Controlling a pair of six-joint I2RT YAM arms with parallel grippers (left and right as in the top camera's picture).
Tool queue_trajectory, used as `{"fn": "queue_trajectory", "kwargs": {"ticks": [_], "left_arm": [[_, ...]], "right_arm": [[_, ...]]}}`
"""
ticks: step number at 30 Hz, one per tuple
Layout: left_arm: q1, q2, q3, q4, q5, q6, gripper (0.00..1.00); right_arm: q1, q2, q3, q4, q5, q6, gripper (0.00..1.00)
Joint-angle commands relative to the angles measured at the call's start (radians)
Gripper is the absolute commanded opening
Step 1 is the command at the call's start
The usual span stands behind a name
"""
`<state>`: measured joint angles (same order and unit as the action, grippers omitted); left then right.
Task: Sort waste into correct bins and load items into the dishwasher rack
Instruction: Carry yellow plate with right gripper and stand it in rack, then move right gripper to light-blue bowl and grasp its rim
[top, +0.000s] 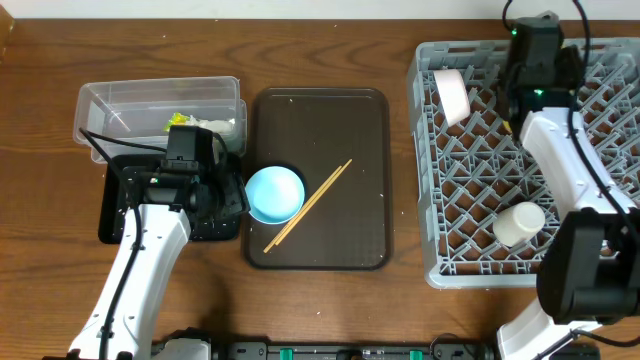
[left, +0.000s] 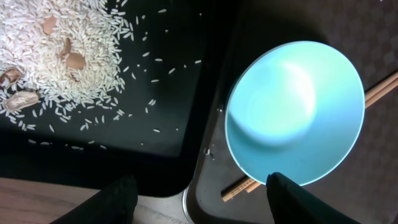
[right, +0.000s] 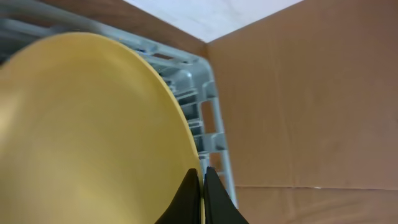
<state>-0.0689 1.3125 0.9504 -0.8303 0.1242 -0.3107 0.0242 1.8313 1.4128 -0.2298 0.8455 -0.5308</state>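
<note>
The light blue bowl (top: 274, 193) (left: 295, 112) sits on the brown serving tray, beside two wooden chopsticks (top: 308, 205) (left: 239, 188). My left gripper (top: 226, 194) (left: 202, 205) is open and empty, over the seam between the black tray (top: 112, 215) (left: 180, 99) and the serving tray, with one finger by the bowl's rim. White rice grains (left: 62, 56) with brown bits lie in the black tray. The wrapper (top: 180, 120) lies in the clear tub (top: 100, 105). My right gripper (top: 530, 62) (right: 203, 186) is shut on the yellow plate's (right: 93, 137) rim, over the grey rack (top: 440, 200) (right: 211, 118). A white bowl (top: 452, 95) and a pale cup (top: 520, 223) are in the rack.
The dark brown serving tray (top: 340, 120) lies between the bins and the rack. The clear tub stands behind the black tray at the left. The wooden table (top: 300, 50) runs round all of them. A cardboard-brown surface (right: 311, 93) shows beyond the rack's corner.
</note>
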Motion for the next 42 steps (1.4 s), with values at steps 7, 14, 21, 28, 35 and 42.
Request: {"fn": "queue_trajectory", "kwargs": {"ticks": [7, 14, 21, 28, 35, 42], "left_arm": [[0.001, -0.011, 0.011, -0.003, -0.002, -0.003, 0.70], [0.001, -0.011, 0.011, -0.003, -0.002, -0.002, 0.70], [0.001, -0.011, 0.011, -0.003, -0.002, -0.002, 0.70], [0.001, -0.011, 0.011, -0.003, -0.002, -0.002, 0.69], [0.011, -0.011, 0.011, -0.024, -0.095, -0.079, 0.69], [0.140, -0.011, 0.011, -0.088, -0.136, -0.152, 0.70]], "right_arm": [[0.092, 0.000, 0.012, -0.019, 0.014, 0.188, 0.04], [0.098, -0.054, 0.012, -0.051, 0.010, 0.248, 0.54], [0.128, -0.199, 0.012, -0.148, -0.309, 0.271, 0.59], [0.226, -0.241, 0.012, -0.323, -0.906, 0.488, 0.50], [0.386, -0.140, 0.012, -0.377, -1.007, 0.629, 0.54], [0.558, 0.008, 0.012, -0.359, -1.012, 0.675, 0.54]]}}
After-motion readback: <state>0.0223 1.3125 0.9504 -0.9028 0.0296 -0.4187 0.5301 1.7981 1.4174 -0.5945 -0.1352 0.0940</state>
